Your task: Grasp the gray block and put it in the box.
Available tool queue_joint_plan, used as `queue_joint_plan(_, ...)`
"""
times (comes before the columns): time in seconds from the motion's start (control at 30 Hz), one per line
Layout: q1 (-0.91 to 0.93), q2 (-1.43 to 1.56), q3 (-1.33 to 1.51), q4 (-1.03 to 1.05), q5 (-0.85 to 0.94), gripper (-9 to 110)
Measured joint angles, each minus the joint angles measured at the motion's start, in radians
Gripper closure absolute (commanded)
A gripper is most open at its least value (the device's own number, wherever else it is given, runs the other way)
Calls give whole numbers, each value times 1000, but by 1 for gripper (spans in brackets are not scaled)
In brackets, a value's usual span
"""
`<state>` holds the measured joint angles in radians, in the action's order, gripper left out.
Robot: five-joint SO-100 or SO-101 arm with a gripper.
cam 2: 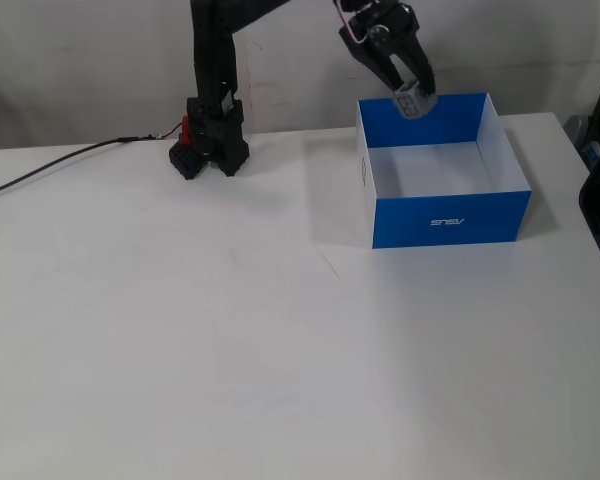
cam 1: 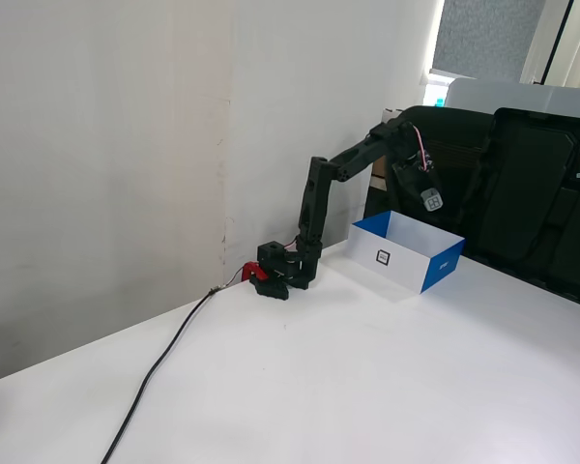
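Observation:
The box stands on the white table, two walls blue and two white; it also shows in the other fixed view. My gripper hangs above the box, shut on the gray block. In the other fixed view the gripper holds the gray block over the box's far left part, above its rim. The block is small and gray with a dark mark on its face.
The arm's base is clamped at the table's back, left of the box. A black cable runs left from the base. Black chairs stand behind the table. A wall is close behind the arm.

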<state>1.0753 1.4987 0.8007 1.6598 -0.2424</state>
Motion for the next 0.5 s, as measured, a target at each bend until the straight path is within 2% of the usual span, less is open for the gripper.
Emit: queue_joint_plan(0.5,176,-144,0,31,-84,101)
